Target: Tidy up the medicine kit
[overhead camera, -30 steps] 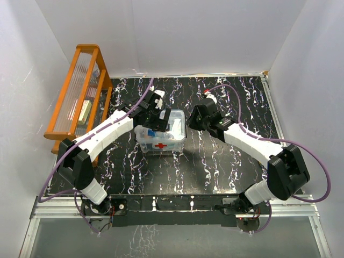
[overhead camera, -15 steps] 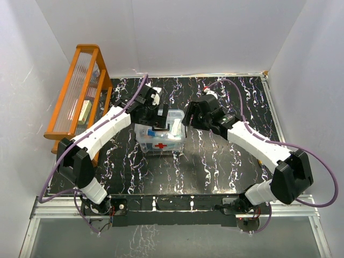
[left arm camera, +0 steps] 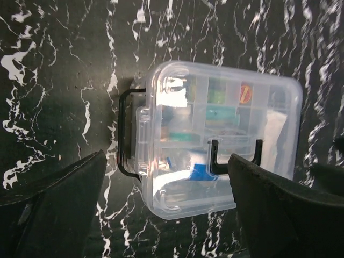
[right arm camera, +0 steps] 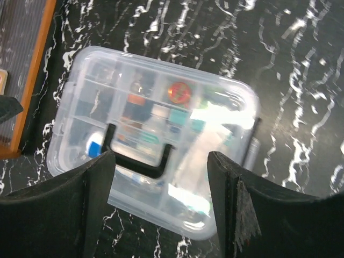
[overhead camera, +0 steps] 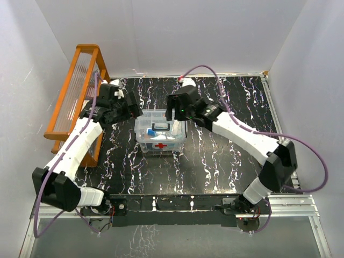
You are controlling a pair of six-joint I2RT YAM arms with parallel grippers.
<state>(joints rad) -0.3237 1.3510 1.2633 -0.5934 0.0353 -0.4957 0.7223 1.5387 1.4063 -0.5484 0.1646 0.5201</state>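
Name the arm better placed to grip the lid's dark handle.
Right. The right gripper hangs open over the medicine kit, the lid handle below its fingers; the left gripper sits off to the kit's side.

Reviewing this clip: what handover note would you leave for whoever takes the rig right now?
Left gripper: open, empty, off the box's far-left corner.
Right gripper: open, empty, above the lid.
Medicine kit box: middle of the table, lid on, dark handle on top, small items visible through the lid.
Done: contents look packed, lid placed.
Left: check the side latch; cannot tell if it is snapped shut.
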